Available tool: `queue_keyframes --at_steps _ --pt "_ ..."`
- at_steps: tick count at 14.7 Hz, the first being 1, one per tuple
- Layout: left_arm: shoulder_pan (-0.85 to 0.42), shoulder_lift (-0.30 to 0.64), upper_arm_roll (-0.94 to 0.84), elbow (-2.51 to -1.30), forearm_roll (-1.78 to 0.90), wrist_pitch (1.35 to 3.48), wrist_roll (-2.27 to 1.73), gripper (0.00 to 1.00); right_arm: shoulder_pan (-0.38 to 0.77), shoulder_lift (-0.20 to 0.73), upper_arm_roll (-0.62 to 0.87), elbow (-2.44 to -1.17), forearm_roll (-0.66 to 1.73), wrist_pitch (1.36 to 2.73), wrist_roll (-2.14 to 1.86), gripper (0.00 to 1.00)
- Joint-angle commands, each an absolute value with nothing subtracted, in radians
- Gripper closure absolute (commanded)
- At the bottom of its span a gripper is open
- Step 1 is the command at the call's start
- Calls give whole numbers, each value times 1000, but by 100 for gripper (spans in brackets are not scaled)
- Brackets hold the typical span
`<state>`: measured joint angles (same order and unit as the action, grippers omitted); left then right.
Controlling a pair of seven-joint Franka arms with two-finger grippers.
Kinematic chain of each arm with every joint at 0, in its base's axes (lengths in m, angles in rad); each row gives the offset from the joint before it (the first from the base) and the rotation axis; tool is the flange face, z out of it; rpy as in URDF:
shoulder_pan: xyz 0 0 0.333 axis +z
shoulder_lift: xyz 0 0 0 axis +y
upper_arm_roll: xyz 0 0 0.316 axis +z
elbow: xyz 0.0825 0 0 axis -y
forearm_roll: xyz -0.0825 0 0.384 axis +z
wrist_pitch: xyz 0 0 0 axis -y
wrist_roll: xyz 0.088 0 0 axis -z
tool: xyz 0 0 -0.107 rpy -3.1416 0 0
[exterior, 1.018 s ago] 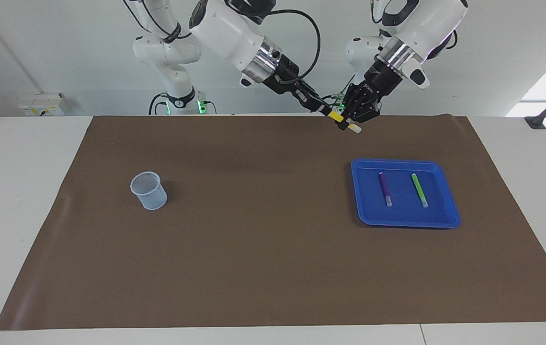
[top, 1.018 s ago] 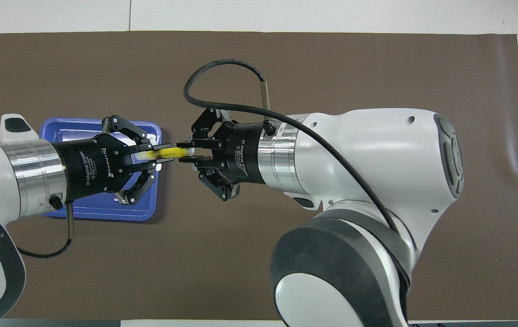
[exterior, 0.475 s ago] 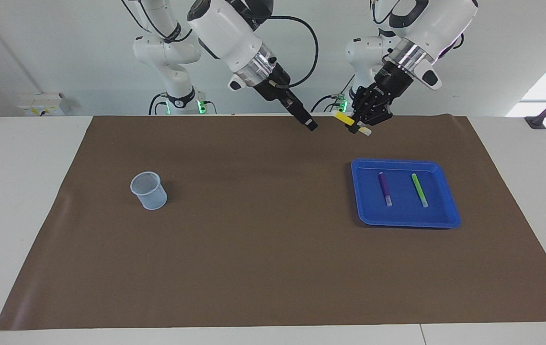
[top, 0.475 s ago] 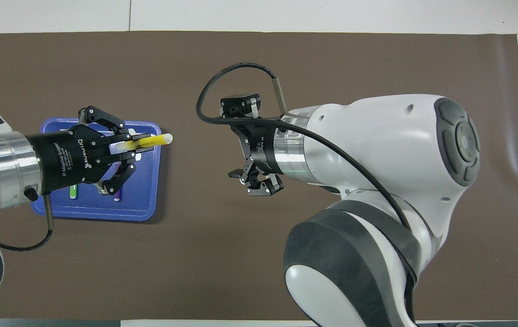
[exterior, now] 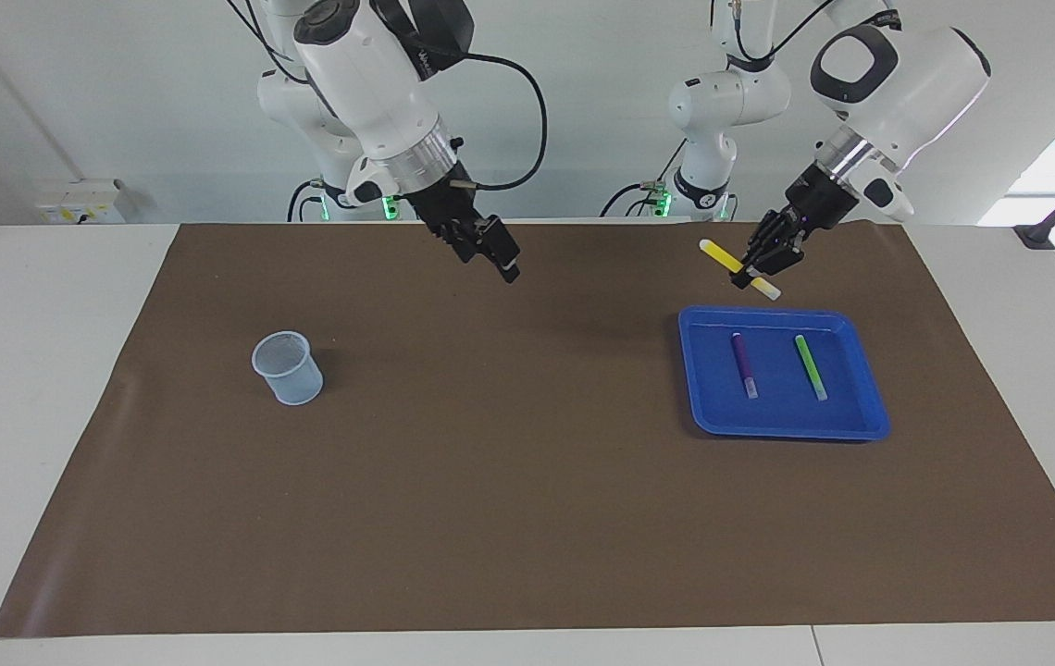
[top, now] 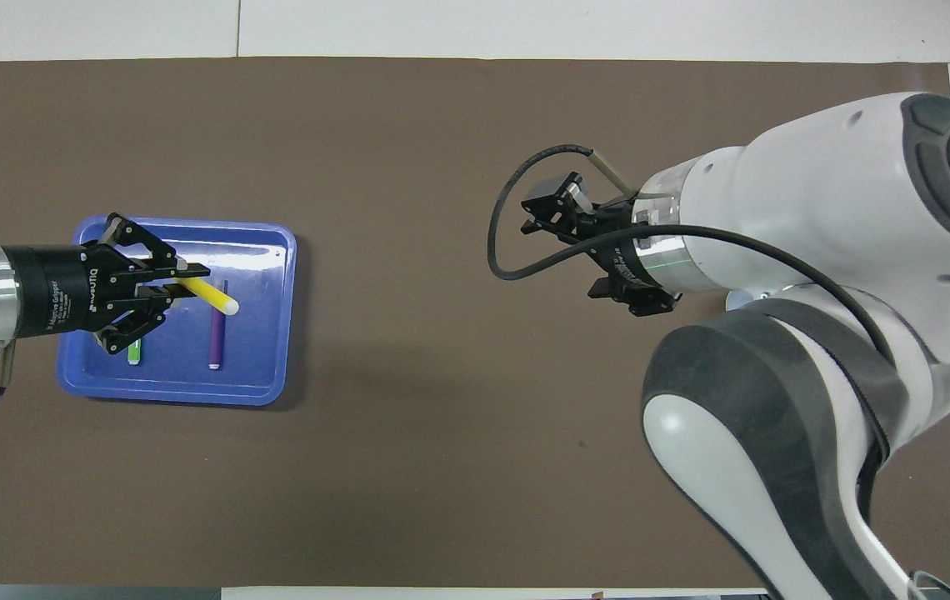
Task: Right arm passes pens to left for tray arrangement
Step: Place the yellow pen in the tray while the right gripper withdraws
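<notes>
My left gripper (exterior: pixel 759 268) (top: pixel 171 279) is shut on the yellow pen (exterior: pixel 720 254) (top: pixel 208 295) and holds it tilted in the air over the blue tray (exterior: pixel 870 407) (top: pixel 275 250). The purple pen (exterior: pixel 743 363) (top: pixel 216 337) and the green pen (exterior: pixel 811 366) (top: pixel 134 354) lie side by side in the tray, apart from each other. My right gripper (exterior: pixel 490 259) (top: pixel 583 246) hangs open and holds nothing. It is above the brown mat's middle, well apart from the left gripper.
A small translucent pale-blue cup (exterior: pixel 288 367) stands on the brown mat (exterior: pixel 527 518) toward the right arm's end of the table. In the overhead view the right arm's big white body covers that end of the mat.
The right gripper let go of the yellow pen, opened and drew back toward its own end. The left gripper carried the pen away, lower and over the tray.
</notes>
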<state>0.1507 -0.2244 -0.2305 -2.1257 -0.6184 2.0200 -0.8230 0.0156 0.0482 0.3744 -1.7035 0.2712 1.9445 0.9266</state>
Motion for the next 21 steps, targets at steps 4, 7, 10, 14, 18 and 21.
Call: queue_keyframes --at_steps 4,7,10,14,18,21 --pt "213 -39 -235 -2108 -317 1959 -332 100 8 -44 209 -1881 128 1956 393 0" --pt "216 78 -230 -2077 -129 1991 -152 100 8 -43 126 -1882 22 1948 250 0" --pt "216 158 -232 -2077 -6 2072 -111 100 9 -43 71 -1861 -48 1934 198 0" --pt "219 215 -230 -2077 40 2135 -86 100 8 -34 28 -1746 -48 1792 178 0" --pt "221 222 -230 -2086 40 2160 -86 100 8 -34 -11 -1665 -48 1671 117 0" --pt "221 222 -230 -2089 40 2171 -86 86 14 -41 -14 -1641 -46 1585 117 0"
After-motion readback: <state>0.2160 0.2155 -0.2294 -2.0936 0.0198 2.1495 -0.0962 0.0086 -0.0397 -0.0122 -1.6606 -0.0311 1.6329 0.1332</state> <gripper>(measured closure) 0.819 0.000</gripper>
